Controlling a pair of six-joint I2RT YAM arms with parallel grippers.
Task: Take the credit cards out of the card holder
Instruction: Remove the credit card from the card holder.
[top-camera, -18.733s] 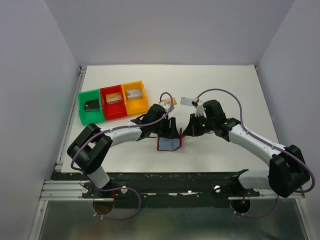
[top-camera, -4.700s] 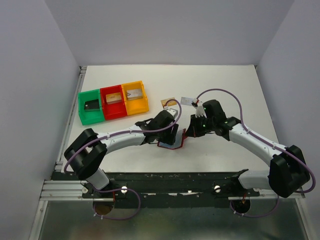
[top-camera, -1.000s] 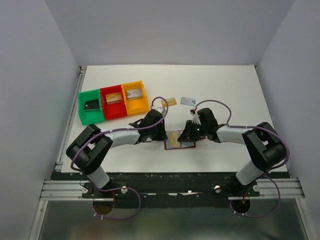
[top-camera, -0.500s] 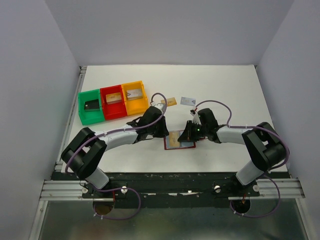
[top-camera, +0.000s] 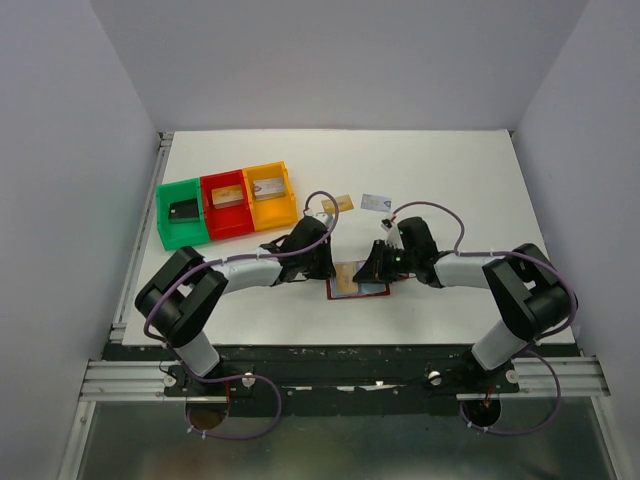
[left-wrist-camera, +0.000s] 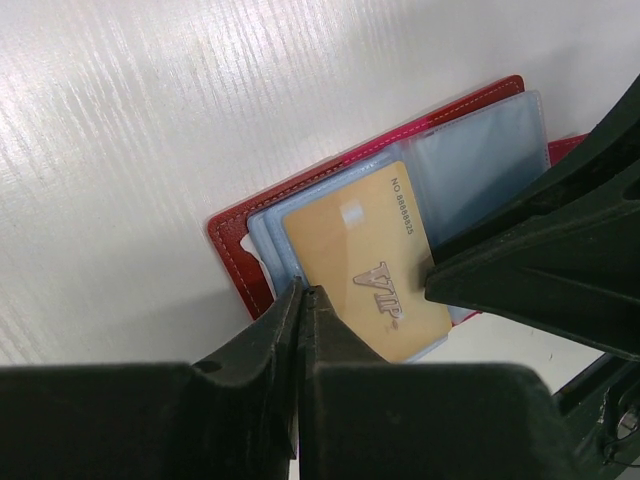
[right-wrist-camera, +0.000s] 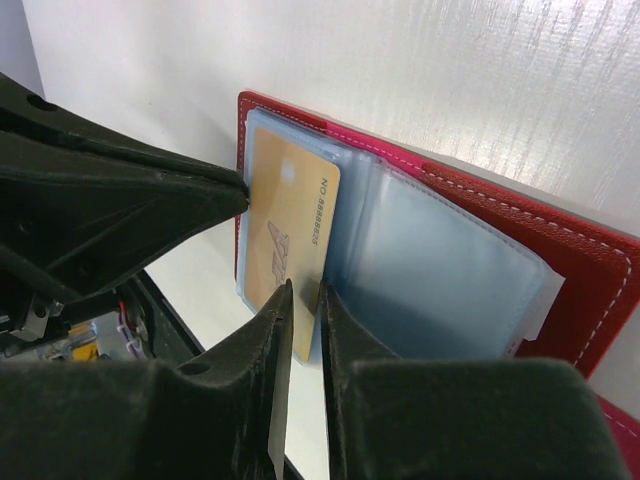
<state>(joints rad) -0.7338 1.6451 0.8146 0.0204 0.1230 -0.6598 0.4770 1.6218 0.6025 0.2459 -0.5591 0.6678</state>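
Observation:
The dark red card holder (top-camera: 375, 291) lies open and flat on the table, its light blue sleeves up. A gold-tan credit card (left-wrist-camera: 365, 260) marked VIP sticks partly out of a sleeve. My left gripper (left-wrist-camera: 302, 290) is shut, its tips resting on the blue sleeve edge by the card's corner. My right gripper (right-wrist-camera: 303, 292) is closed to a narrow gap with the gold card's (right-wrist-camera: 285, 220) edge between the fingers. In the top view both grippers meet over the holder, the left gripper (top-camera: 325, 268) on its left and the right gripper (top-camera: 371, 268) on its right.
A gold card (top-camera: 338, 204) and a pale silver card (top-camera: 376, 202) lie loose behind the holder. A green bin (top-camera: 166, 222), a red bin (top-camera: 212, 225) and an orange bin (top-camera: 288, 208) stand at the back left, each with a card inside.
The left arm has shifted slightly. The card holder now lies flat on the table, and the right gripper has come down.

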